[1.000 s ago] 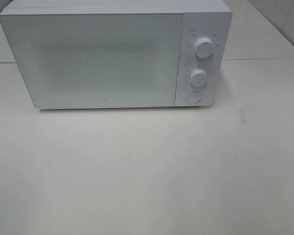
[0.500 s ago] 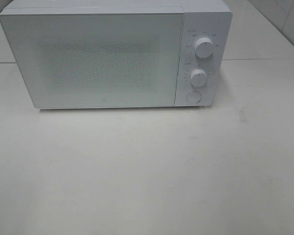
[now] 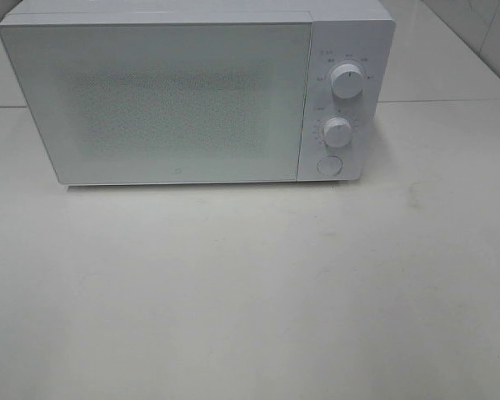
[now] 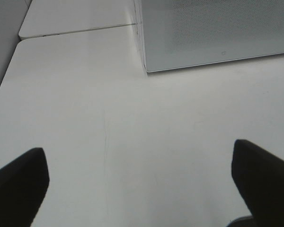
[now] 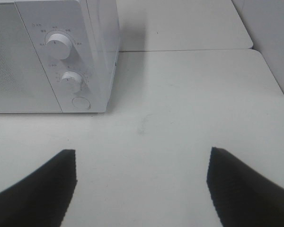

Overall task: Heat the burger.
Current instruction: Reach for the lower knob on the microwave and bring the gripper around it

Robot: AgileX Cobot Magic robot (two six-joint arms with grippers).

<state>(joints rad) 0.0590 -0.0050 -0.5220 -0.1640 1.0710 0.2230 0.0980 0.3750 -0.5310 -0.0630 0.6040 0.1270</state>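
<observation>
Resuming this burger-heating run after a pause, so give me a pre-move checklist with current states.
1. Confirm microwave door is shut: ok.
2. Locate burger: not ok, it shows in no view; whether it sits inside cannot be told.
3. Confirm left claw is open and empty: ok.
4. Confirm right claw is open and empty: ok.
5. Read upper dial setting: cannot tell, marks too small.

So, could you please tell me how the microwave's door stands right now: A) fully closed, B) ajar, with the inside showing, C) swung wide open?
A: the microwave door lies flush with the control panel, and no gap along its edge shows the inside.
</observation>
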